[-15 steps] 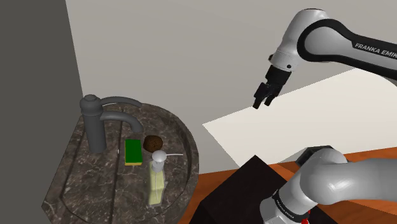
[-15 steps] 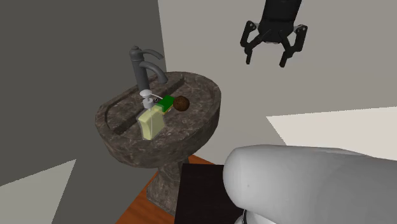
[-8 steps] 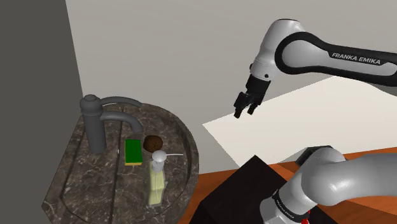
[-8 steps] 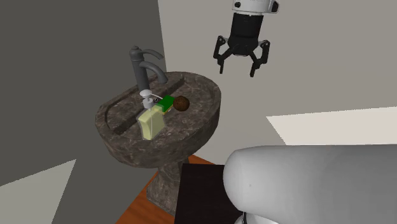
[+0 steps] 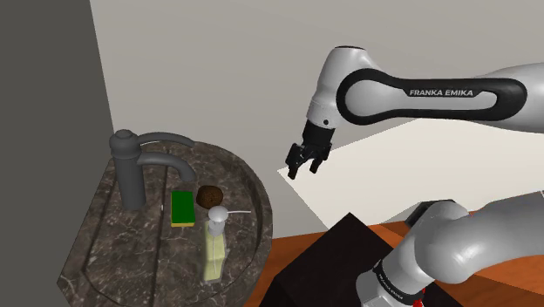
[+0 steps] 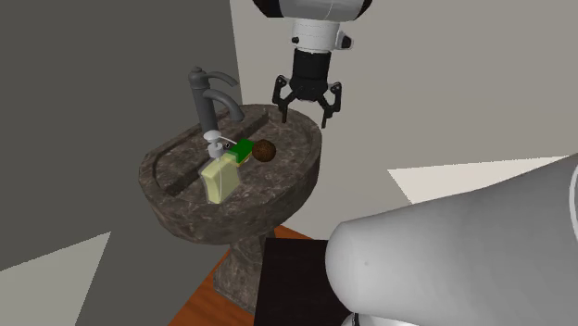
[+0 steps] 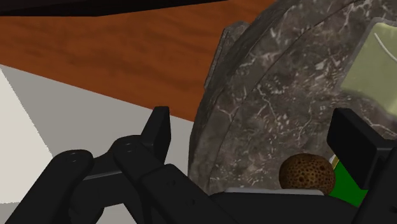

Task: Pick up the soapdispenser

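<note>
The soap dispenser (image 5: 214, 249) is a pale yellow bottle with a white pump, standing on the near part of the dark marble sink (image 5: 255, 187). In the second exterior view the soap dispenser (image 6: 219, 176) stands in front of the faucet. My black gripper (image 5: 298, 166) hangs open and empty in the air, beside the sink's rim and well apart from the bottle. In the second exterior view the gripper (image 6: 304, 108) hovers above the back rim of the sink (image 6: 310, 148). In the wrist view the gripper (image 7: 254, 137) stands open, with the soap dispenser (image 7: 375, 57) beyond it.
A grey faucet (image 5: 132, 166) rises at the sink's back. A green sponge (image 5: 182, 208) and a brown pitted ball (image 5: 210, 196) lie between faucet and bottle. The black stand (image 5: 336, 257) sits at the shoulder view's lower right. A grey wall stands behind the sink.
The arm has swung down and toward the shoulder view's left, bringing the gripper from high over the floor to just beside the sink's rim. The fingers stayed open.
</note>
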You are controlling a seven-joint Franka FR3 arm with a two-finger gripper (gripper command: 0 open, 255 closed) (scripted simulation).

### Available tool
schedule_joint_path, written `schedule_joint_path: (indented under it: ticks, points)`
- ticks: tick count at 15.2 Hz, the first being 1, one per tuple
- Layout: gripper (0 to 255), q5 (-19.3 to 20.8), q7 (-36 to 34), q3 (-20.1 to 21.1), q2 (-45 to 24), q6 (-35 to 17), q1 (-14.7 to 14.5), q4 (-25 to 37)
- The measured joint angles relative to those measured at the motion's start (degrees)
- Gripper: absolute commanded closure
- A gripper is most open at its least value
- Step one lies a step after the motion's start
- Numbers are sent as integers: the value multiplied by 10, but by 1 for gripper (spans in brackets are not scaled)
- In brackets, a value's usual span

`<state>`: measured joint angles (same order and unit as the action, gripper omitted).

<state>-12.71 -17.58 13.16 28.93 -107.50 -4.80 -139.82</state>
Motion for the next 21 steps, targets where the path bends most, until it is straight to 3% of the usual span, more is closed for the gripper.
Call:
schedule_joint_path:
  ticks: [11,21]
  points:
    - [0,-10,-120,96,-209,-122,-31,87]
    - [0,60,-237,130,-424,-190,-76,225]
